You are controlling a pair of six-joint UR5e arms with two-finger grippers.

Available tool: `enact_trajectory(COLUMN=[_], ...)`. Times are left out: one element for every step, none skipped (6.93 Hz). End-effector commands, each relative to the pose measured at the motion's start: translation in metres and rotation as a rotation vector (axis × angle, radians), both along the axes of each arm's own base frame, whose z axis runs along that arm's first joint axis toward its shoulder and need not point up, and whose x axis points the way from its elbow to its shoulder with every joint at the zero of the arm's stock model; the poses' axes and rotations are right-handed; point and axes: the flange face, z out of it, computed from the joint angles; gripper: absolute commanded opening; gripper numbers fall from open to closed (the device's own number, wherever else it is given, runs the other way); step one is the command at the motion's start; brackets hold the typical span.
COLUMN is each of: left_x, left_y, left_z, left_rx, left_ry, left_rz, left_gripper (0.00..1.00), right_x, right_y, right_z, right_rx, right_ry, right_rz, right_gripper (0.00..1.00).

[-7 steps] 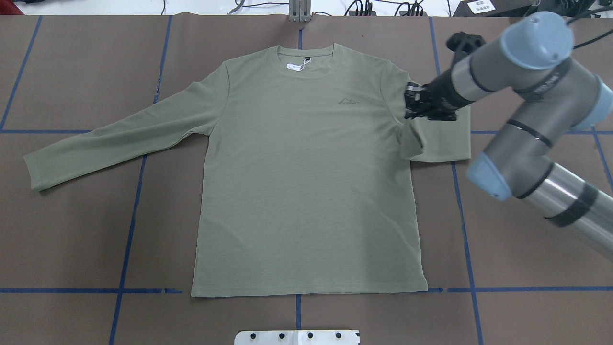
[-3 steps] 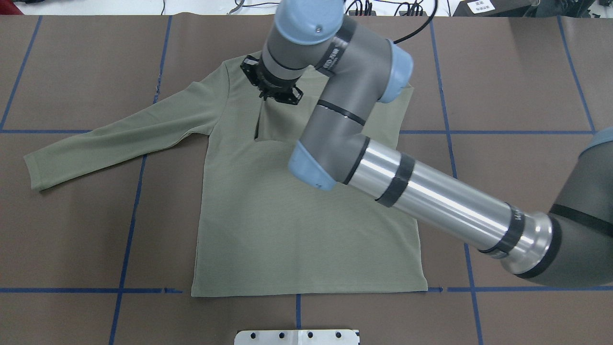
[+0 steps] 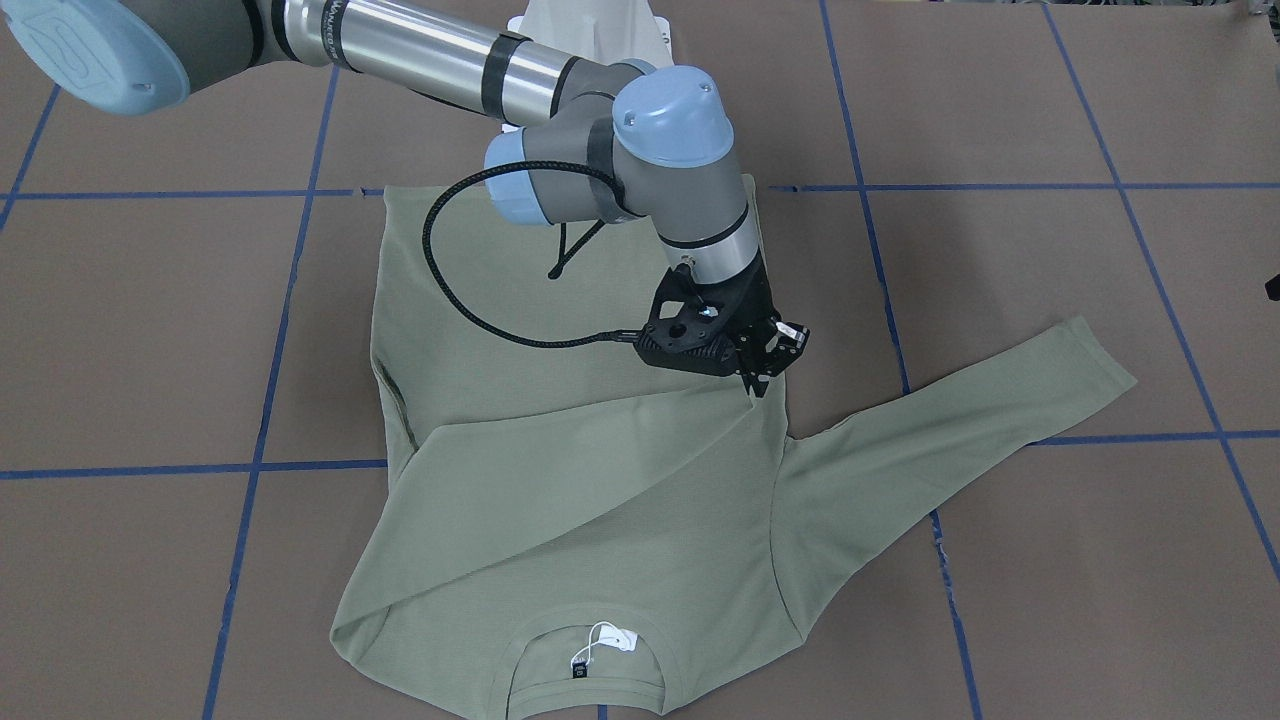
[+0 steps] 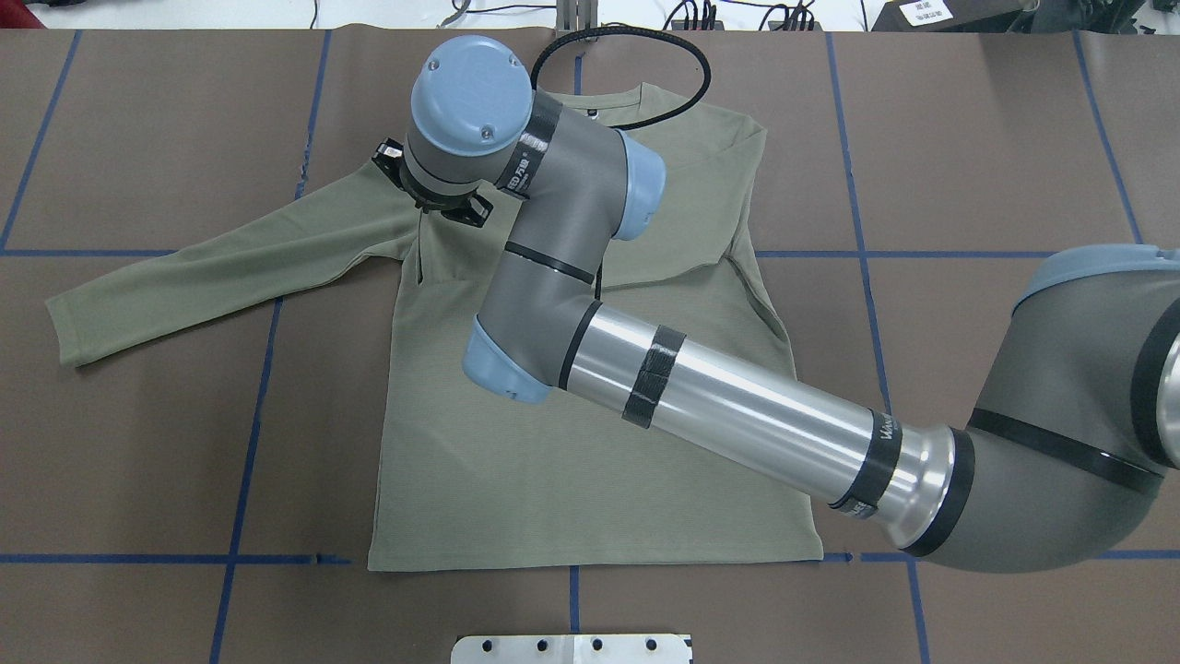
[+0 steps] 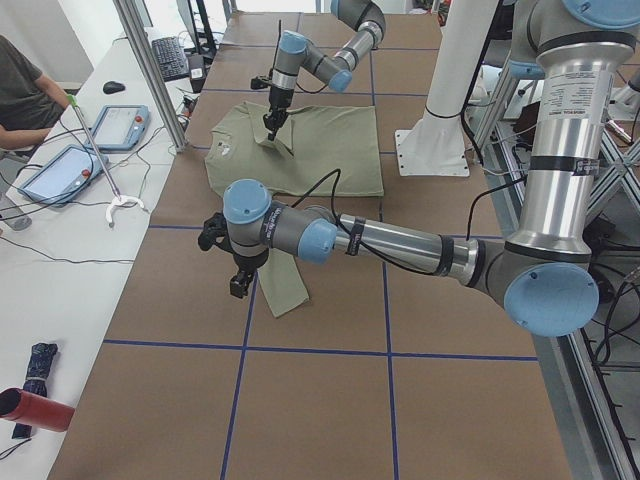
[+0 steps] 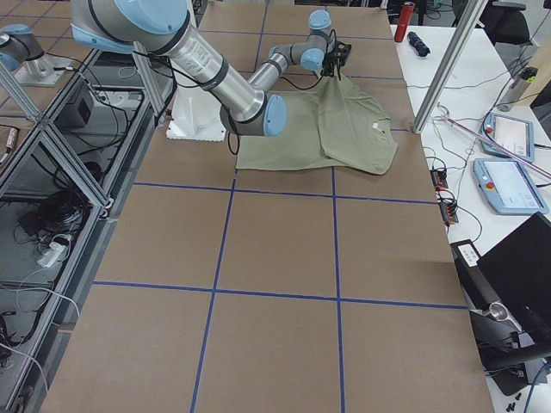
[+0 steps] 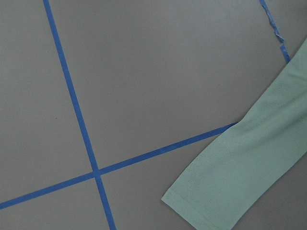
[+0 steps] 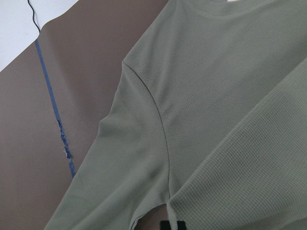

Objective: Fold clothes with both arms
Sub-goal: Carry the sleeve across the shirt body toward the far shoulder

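The sage-green long-sleeved shirt (image 4: 572,461) lies flat, chest up, with its neck at the far side and its white hang tag (image 3: 615,640) at the collar. My right arm reaches across it. The right gripper (image 3: 757,383) is shut on the right sleeve's end, which it holds low over the shirt's left shoulder (image 4: 419,263). That sleeve is drawn diagonally across the chest (image 3: 560,440). The left sleeve (image 4: 212,267) lies stretched out on the table. My left gripper (image 5: 238,285) hovers over that sleeve's cuff (image 7: 225,191). It is open.
The table is brown with blue tape lines (image 4: 249,415). The white base block (image 4: 572,648) sits at the near edge. My right forearm (image 4: 737,415) spans the shirt's lower right. An operators' bench with tablets (image 5: 120,125) and a seated person (image 5: 25,90) runs along the far side.
My right gripper has carried the right sleeve from the shirt's right side across the chest to its left shoulder. The right shoulder has folded inward. The left sleeve has not moved.
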Motion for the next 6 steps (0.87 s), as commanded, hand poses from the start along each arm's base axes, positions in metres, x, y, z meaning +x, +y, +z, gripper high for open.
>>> enact_trajectory(left_x=[0.001, 0.001, 0.001, 0.001, 0.001, 0.001], left_y=[-0.001, 0.000, 0.000, -0.001, -0.001, -0.001], left_z=[-0.001, -0.005, -0.011, -0.011, -0.012, -0.012], left_rx=[0.001, 0.010, 0.021, 0.022, 0.022, 0.023], left_ry=[0.005, 0.006, 0.007, 0.007, 0.007, 0.007], left_rz=[0.003, 0.003, 0.003, 0.004, 0.003, 0.002], left_gripper=[1.00, 1.00, 1.00, 1.00, 1.00, 1.00], right_x=[-0.017, -0.023, -0.025, -0.030, -0.035, -0.036], right_y=[0.008, 0.004, 0.002, -0.003, -0.009, -0.010], right_z=[-0.007, -0.014, -0.012, -0.015, -0.019, -0.019], right_rx=[0.018, 0.014, 0.020, 0.024, 0.038, 0.043], right_ry=[0.001, 0.009, 0.013, 0.008, 0.006, 0.014], right_rz=[0.013, 0.014, 0.028, 0.034, 0.058, 0.074], right_gripper=[0.00, 0.00, 0.00, 0.00, 0.00, 0.17])
